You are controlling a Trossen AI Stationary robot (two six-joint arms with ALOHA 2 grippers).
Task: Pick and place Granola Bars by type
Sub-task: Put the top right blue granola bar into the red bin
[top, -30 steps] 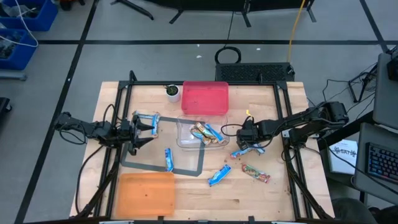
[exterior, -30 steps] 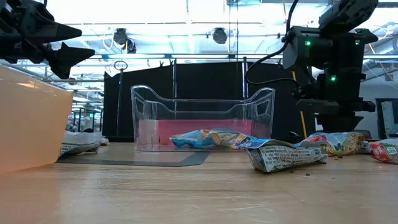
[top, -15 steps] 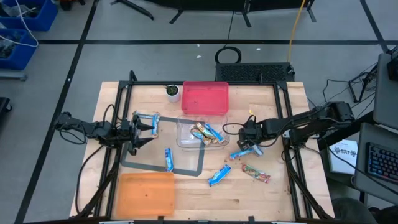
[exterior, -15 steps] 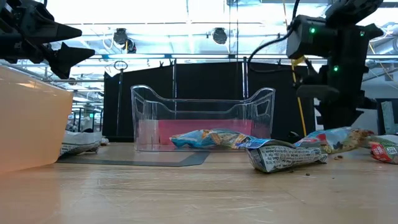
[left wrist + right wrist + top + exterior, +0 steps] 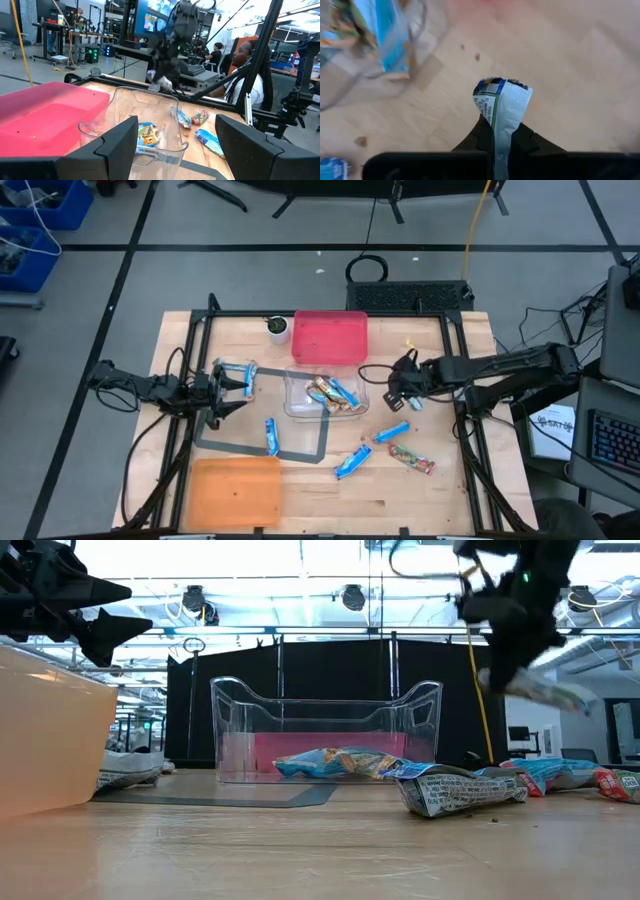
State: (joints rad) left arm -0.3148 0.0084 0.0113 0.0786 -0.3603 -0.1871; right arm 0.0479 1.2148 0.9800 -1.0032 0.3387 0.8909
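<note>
A: Holding a bar, right gripper (image 5: 404,393) is clamped tight on a blue/white granola bar (image 5: 501,112). Wrist view shows the wrapper pinched by one end between the fingers (image 5: 480,135), rest sticking out fwd. Low view has it well off the table, bar (image 5: 545,690) hanging tilted.

B: Where's it relative to the bins?

A: High view: just right of the clear bin (image 5: 298,408), above bare wood, not over it yet. Clear bin already has a few bars inside, blue and tan mixed as far as can be told. Red bin (image 5: 330,337) sits behind it, orange bin (image 5: 236,490) at the front left.

B: Left arm?

A: Left gripper (image 5: 232,386) waits over the left side of the table, fingers apart, nothing in them. Couple of blue bars (image 5: 236,372) lie right by it on the grey mat (image 5: 300,452).

B: What's left on the table?

A: Three blue bars on the mat (image 5: 270,436), two blue ones (image 5: 352,462) and (image 5: 391,430) on the wood front-right of the clear bin, plus a tan/red one (image 5: 411,459) nearest the front. White cup (image 5: 277,328) beside the red bin, not part of the job.

B: So the step?

A: Carry phase, pick looks done. Judging by it, next move needs a swing over whichever bin takes blue, prob the clear one, then clear the wall before letting go. Grip is on the wrapper end only, so the bar may swing; slow transit advisable.
</note>
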